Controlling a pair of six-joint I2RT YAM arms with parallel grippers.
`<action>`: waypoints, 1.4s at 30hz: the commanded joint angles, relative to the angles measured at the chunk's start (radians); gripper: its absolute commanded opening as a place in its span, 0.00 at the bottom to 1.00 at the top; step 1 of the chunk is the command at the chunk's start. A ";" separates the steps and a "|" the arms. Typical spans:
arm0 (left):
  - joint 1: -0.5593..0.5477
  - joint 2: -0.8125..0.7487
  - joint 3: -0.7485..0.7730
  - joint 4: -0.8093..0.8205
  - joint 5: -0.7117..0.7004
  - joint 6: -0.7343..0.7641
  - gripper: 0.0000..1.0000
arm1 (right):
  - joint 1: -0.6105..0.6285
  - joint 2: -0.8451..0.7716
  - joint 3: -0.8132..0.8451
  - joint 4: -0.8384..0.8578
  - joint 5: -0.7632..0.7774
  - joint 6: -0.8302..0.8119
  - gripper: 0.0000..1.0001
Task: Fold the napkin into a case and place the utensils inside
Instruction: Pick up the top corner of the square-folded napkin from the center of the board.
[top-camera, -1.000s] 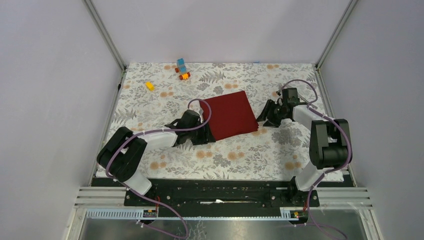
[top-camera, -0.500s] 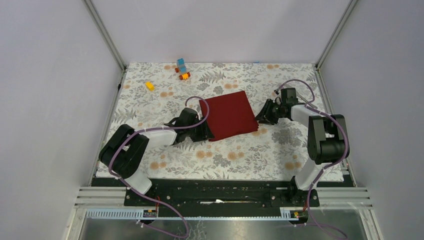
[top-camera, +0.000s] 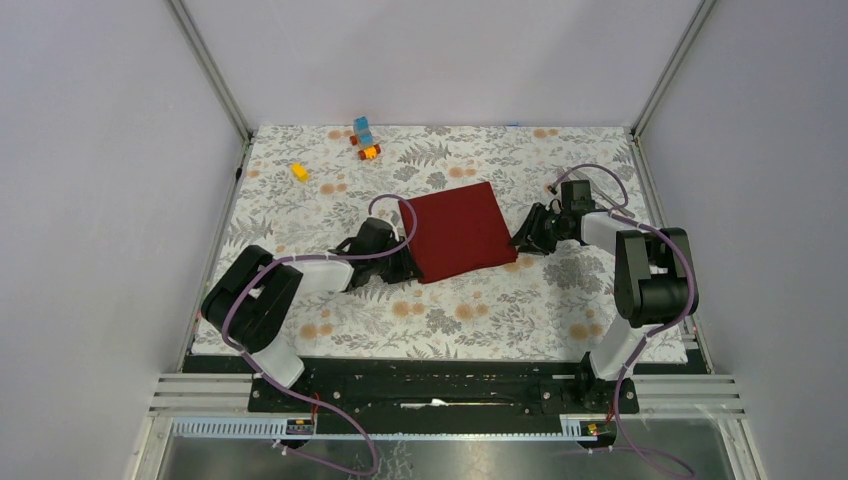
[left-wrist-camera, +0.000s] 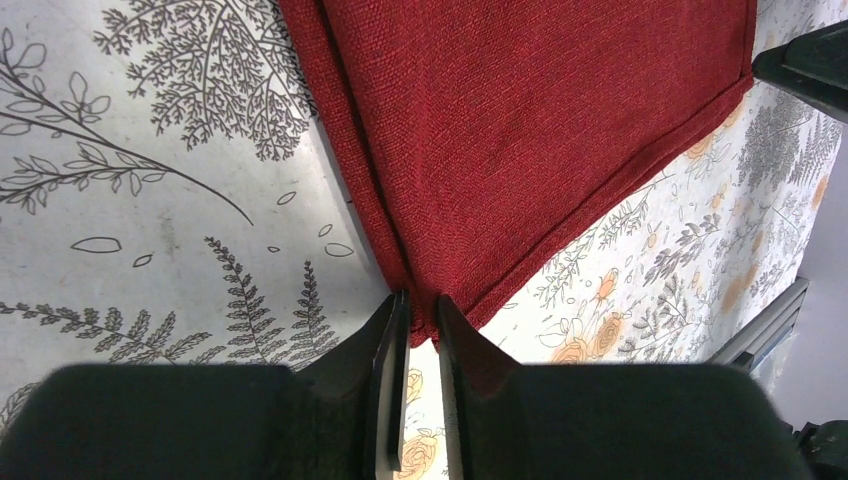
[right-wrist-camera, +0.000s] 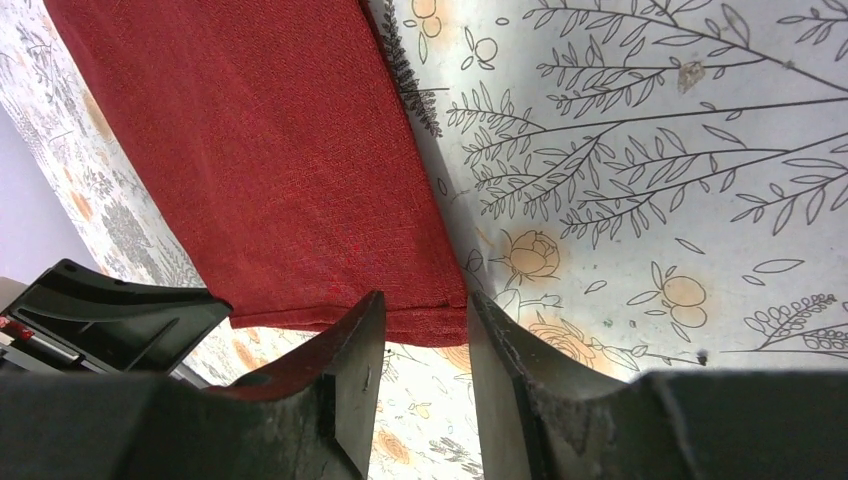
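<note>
The dark red napkin (top-camera: 458, 232) lies folded in a flat, roughly square shape mid-table. My left gripper (top-camera: 408, 268) is low at its near left corner. In the left wrist view the jaws (left-wrist-camera: 420, 305) stand narrow with the napkin (left-wrist-camera: 520, 130) corner pinched between their tips. My right gripper (top-camera: 520, 243) is at the near right corner. Its jaws (right-wrist-camera: 425, 305) stand apart there, straddling the flat edge of the napkin (right-wrist-camera: 260, 170). The case is not in view; the utensils are partly in view behind my right gripper.
A blue and orange toy block pile (top-camera: 365, 137) and a yellow block (top-camera: 299, 172) sit at the back left of the floral tablecloth (top-camera: 480, 310). Metal frame posts and grey walls close in the table's sides and back.
The left jaws have narrowed onto the napkin's near left corner. The right gripper has stayed at the near right corner, its jaws a little narrower.
</note>
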 joint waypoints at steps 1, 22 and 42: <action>0.005 0.012 -0.033 0.021 -0.003 0.011 0.20 | -0.001 -0.020 -0.006 -0.010 0.002 -0.015 0.42; 0.006 -0.001 -0.050 0.028 0.013 0.013 0.08 | 0.000 -0.034 -0.021 -0.016 -0.002 -0.020 0.42; 0.006 -0.003 -0.044 0.016 0.017 0.019 0.07 | 0.000 -0.075 -0.024 0.001 -0.071 0.000 0.35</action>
